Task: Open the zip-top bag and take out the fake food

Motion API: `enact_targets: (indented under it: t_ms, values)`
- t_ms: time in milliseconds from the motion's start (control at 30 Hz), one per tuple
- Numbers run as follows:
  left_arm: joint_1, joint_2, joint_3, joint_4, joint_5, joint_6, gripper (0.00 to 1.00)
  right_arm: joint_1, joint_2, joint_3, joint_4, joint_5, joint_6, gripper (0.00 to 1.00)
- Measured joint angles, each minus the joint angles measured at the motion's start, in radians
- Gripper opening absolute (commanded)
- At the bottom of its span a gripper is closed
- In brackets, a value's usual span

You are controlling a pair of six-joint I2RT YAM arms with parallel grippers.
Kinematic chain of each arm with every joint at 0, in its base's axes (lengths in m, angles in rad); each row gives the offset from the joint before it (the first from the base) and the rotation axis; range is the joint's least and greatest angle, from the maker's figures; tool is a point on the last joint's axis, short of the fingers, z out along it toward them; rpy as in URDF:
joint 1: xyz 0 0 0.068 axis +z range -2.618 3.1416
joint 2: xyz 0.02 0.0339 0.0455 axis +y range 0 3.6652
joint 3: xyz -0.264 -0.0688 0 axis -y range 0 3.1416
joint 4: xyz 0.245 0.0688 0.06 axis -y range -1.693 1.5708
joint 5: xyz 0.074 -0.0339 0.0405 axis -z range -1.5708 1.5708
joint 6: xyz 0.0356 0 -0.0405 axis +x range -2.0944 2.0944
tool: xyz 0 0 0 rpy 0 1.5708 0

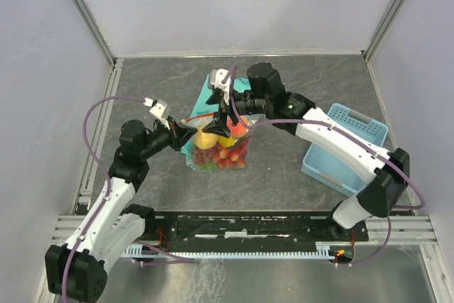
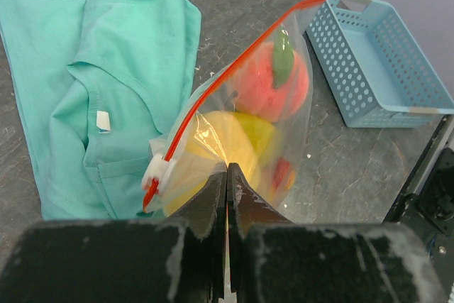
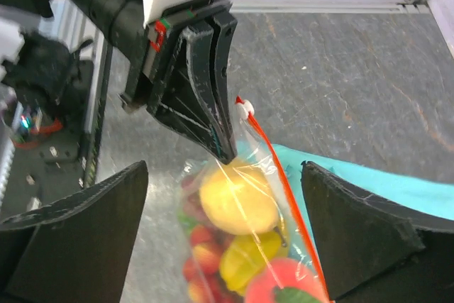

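The zip-top bag (image 1: 220,148) is clear, with an orange-red zip strip (image 2: 241,62) and a white slider (image 2: 157,174). It is held up off the table. Inside I see a yellow lemon (image 2: 220,147), an orange-pink peach (image 2: 273,83) and red berries (image 1: 228,155). My left gripper (image 2: 227,168) is shut on a fold of the bag's plastic beside the slider; it also shows in the top view (image 1: 190,133). My right gripper (image 3: 223,196) is wide open, its fingers on either side of the bag (image 3: 248,232) and not touching it. It sits above the bag in the top view (image 1: 225,122).
A teal cloth (image 2: 106,90) lies spread on the table behind and under the bag. A blue perforated basket (image 1: 355,115) stands at the right, also in the left wrist view (image 2: 376,62). Metal frame rails run along the table edges.
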Motion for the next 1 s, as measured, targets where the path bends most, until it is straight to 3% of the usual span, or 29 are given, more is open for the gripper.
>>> enact_targets:
  t_ms: [100,300,467,567,700,833,867,1000]
  values:
    - [-0.001,-0.046,-0.030,0.006,0.003,0.039,0.03,0.002,0.075,0.074,-0.070,-0.046,-0.152,0.95]
    - [-0.003,-0.097,-0.060,0.014,0.010,0.087,0.03,-0.004,0.319,0.412,-0.331,-0.063,-0.354,0.86]
    - [-0.002,-0.097,-0.065,0.026,0.025,0.098,0.03,-0.005,0.391,0.467,-0.454,-0.061,-0.404,0.73]
    - [-0.002,-0.097,-0.066,0.028,0.030,0.098,0.03,-0.005,0.424,0.483,-0.496,-0.057,-0.417,0.60]
    - [-0.002,-0.098,-0.066,0.029,0.034,0.098,0.03,-0.005,0.447,0.483,-0.527,-0.047,-0.424,0.28]
    - [-0.002,-0.103,-0.068,0.028,0.032,0.098,0.03,-0.007,0.452,0.485,-0.537,-0.045,-0.418,0.10]
    - [-0.003,-0.105,-0.069,0.028,0.031,0.098,0.07,-0.008,0.452,0.485,-0.537,-0.045,-0.412,0.07]
    - [-0.003,-0.126,-0.069,0.028,0.014,0.097,0.36,-0.028,0.447,0.482,-0.510,-0.058,-0.354,0.02]
